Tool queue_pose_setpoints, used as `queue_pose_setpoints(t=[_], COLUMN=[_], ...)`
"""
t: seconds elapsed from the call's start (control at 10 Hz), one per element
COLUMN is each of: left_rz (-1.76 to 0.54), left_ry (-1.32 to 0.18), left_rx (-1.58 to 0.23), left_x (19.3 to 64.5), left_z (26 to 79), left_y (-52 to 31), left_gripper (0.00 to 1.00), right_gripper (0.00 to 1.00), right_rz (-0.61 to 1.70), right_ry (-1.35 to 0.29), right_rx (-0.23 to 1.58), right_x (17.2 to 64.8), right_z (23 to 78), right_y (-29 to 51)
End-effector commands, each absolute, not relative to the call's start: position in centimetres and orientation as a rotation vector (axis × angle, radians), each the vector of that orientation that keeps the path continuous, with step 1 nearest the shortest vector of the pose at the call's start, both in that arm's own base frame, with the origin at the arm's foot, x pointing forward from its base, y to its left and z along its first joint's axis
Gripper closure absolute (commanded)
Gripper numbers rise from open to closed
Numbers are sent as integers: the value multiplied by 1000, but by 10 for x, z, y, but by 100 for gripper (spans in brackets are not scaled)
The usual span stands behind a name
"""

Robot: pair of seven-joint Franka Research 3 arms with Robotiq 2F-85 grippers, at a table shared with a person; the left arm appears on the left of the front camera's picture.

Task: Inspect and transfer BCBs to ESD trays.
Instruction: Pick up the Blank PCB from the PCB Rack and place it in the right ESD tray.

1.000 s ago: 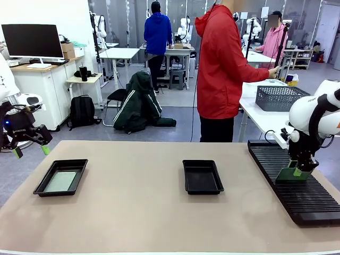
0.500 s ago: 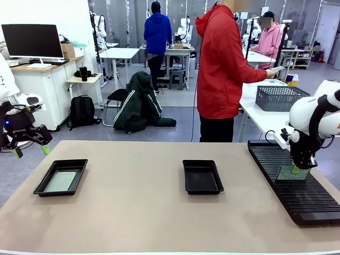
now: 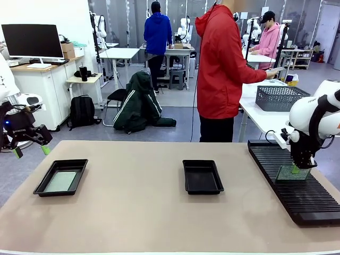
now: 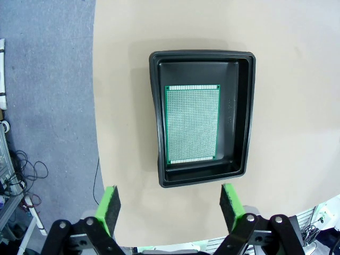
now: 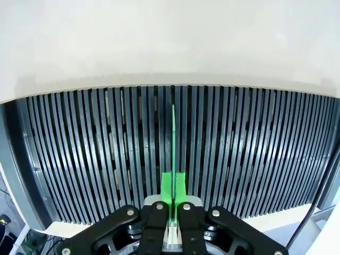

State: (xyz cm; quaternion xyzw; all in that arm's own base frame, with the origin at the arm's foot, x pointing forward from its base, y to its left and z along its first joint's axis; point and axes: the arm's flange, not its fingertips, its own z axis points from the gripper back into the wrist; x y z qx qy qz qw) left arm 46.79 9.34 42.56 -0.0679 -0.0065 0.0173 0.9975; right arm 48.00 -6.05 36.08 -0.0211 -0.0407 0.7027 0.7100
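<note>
A BCB (image 3: 60,181) lies flat in the left ESD tray (image 3: 77,169); in the left wrist view this board (image 4: 193,124) rests inside the tray (image 4: 241,114). My left gripper (image 3: 32,151) hangs open off the table's left edge, above and short of that tray, its pads (image 4: 110,204) wide apart around nothing. A second ESD tray (image 3: 202,176) holds nothing at mid-table. My right gripper (image 3: 296,169) is shut on another BCB (image 3: 290,173), which stands on edge in the rack; the right wrist view shows this board (image 5: 173,135) edge-on between the pads (image 5: 168,183).
The long black slotted rack (image 3: 289,188) runs along the table's right side. Beyond it a grey mesh basket (image 3: 279,97) sits on a white side table. A person in a red jacket (image 3: 220,69) stands at the far edge, turned away.
The board in my right gripper has tipped upright as the pads shut on it. The person's hand has shifted a little. My left arm has stayed still.
</note>
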Motion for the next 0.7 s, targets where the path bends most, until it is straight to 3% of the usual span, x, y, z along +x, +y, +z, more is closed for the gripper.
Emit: queue_pose_setpoints(t=[0.0,0.5,0.6], left_rz=[30,30,30], left_ry=[-16,-16,-16], left_rx=[-134,-134,-134], left_x=[468,468,468], left_z=[424,424,424], left_y=[94,94,94], left_gripper=[0,0,0], right_gripper=[100,98,98], right_rz=[1575,1563,1559], right_ry=[-91,-89,-88], right_rx=[-47,-45,-85], right_x=[480,480,472], right_z=[361,361,384], right_y=[-60,-60,-58])
